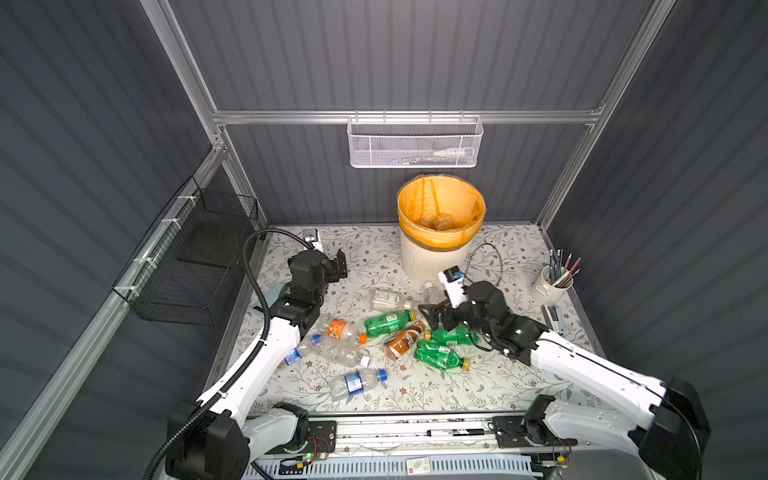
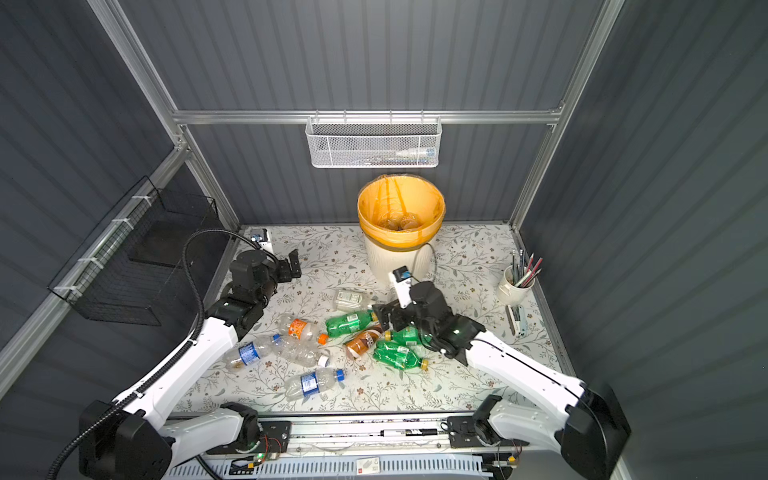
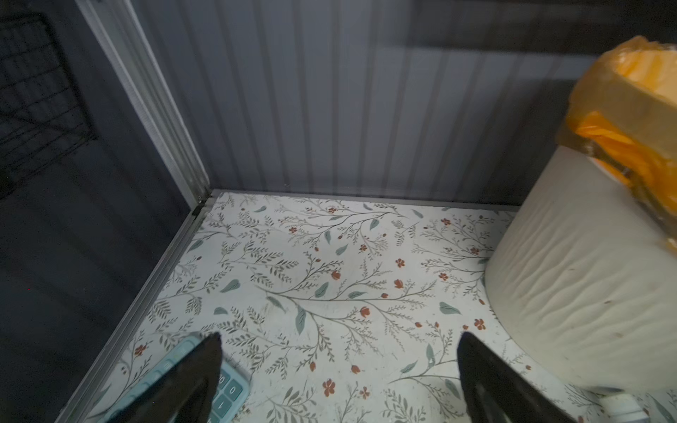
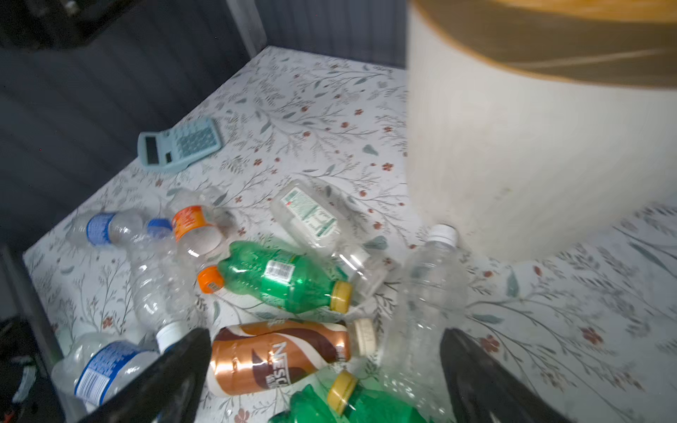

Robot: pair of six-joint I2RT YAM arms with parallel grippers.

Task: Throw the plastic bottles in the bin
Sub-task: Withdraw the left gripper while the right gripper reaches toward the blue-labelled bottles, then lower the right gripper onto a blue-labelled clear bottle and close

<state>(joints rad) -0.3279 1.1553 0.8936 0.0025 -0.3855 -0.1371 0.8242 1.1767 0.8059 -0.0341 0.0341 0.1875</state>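
Closest to the front edge of the table (image 1: 478, 386) a clear bottle with a blue label (image 1: 356, 382) lies off by itself. Behind it the rest of the plastic bottles (image 1: 388, 322) sprawl on their sides in a loose heap: crushed clear ones, one with an orange label (image 1: 338, 328), three green bottles (image 1: 439, 356) and a brown bottle (image 4: 278, 357). The right gripper (image 4: 326, 331) hangs just above that heap, jaws spread as wide as they go and nothing between them. Below the gap lie the brown bottle and a clear white-capped bottle (image 4: 426, 293), whose cap is just beside the bin's foot. They all look empty, so I'd expect them to be very light, thin-walled and slick, apt to roll or squirt out of a pinch. The brown one looks stiffest, and I'd take it across the middle of its body, on the sleeve, not at the cap. Farther back, the left gripper (image 3: 340, 337) is just as wide open and empty over bare table, a calculator (image 3: 229, 390) under one finger. At the back stands the bin (image 1: 428, 262), a couple of bottles showing at its bottom.
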